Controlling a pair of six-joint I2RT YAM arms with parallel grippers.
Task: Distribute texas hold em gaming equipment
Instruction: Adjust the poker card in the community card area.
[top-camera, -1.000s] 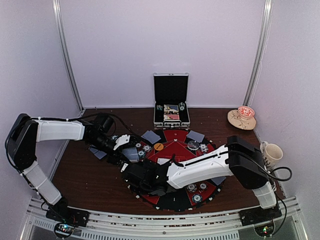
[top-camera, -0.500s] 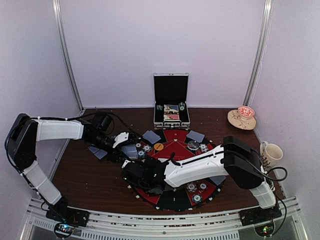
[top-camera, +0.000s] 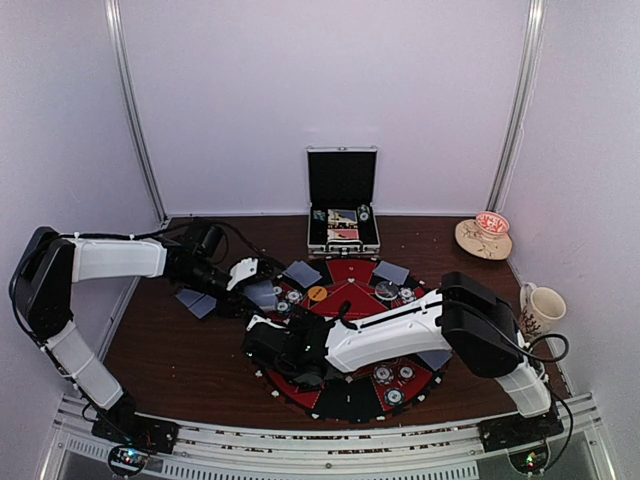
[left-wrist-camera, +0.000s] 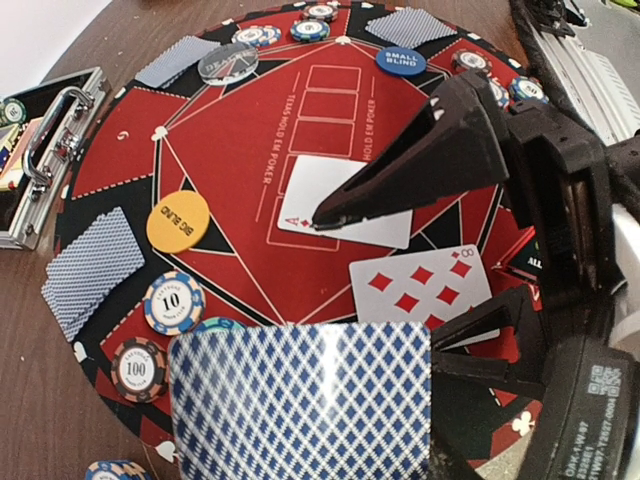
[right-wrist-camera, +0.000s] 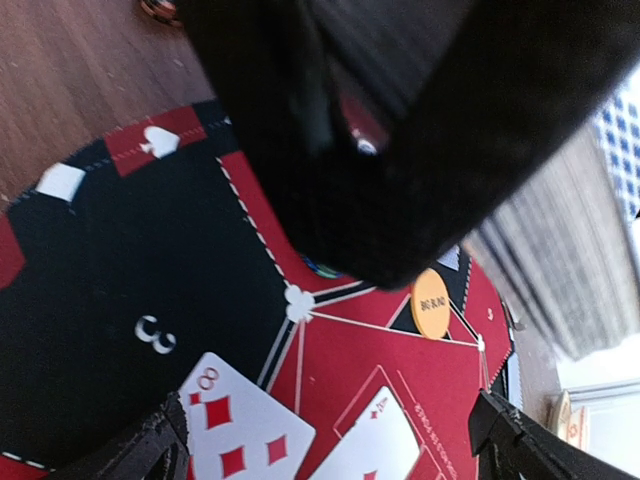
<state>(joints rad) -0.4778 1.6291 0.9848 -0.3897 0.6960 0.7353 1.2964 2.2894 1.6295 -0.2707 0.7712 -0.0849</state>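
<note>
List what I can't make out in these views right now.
Left wrist: held card shows only its blue back; face turned away.
Left wrist: ace partly covered by the right gripper.
Right wrist: blurred black mass fills the top; eight of diamonds cut by the bottom edge.
Top: chips too small to read; right arm covers the mat's near left.

Soft, even light, faint shadows on the counter (top-camera: 170, 360). The left wrist view is crisp, its foreground card (left-wrist-camera: 300, 400) slightly soft; a dark, unfocused mass (right-wrist-camera: 380, 130) smothers half the right wrist view.
</note>
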